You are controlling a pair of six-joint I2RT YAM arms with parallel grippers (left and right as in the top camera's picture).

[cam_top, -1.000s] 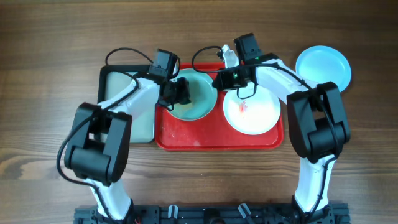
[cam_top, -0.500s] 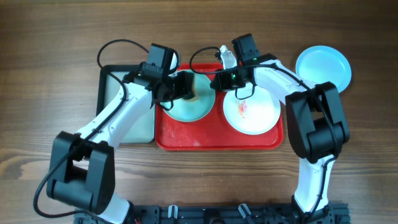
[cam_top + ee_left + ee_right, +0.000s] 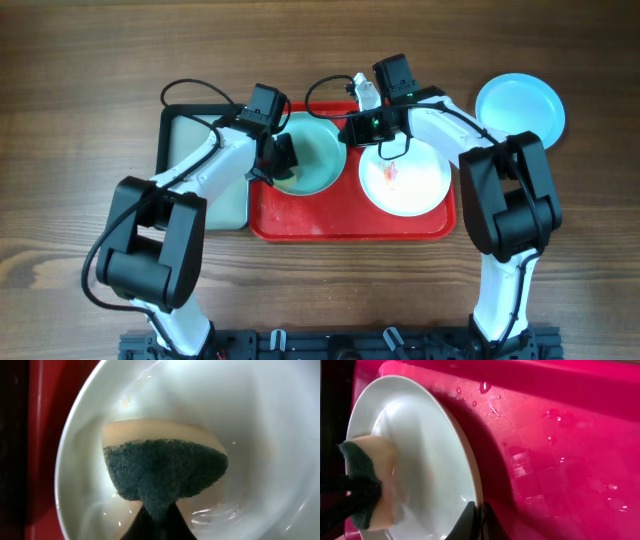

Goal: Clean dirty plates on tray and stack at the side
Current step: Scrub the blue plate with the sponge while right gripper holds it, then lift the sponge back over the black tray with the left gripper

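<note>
Left hand (image 3: pixel 283 158) gripping sponge (image 3: pixel 165 472) in turquoise plate (image 3: pixel 325 165), right hand (image 3: pixel 478 517) pinching its rim, smeared white plate (image 3: pixel 420 185) beside

Red tray (image 3: pixel 300 222), turquoise plate (image 3: pixel 325 170), green sponge (image 3: pixel 165 475).

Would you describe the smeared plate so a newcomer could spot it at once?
Find the large red tray in the middle of the table. In it, right of the turquoise plate, lies the white plate. It alone carries a red-orange smear at its centre.
</note>
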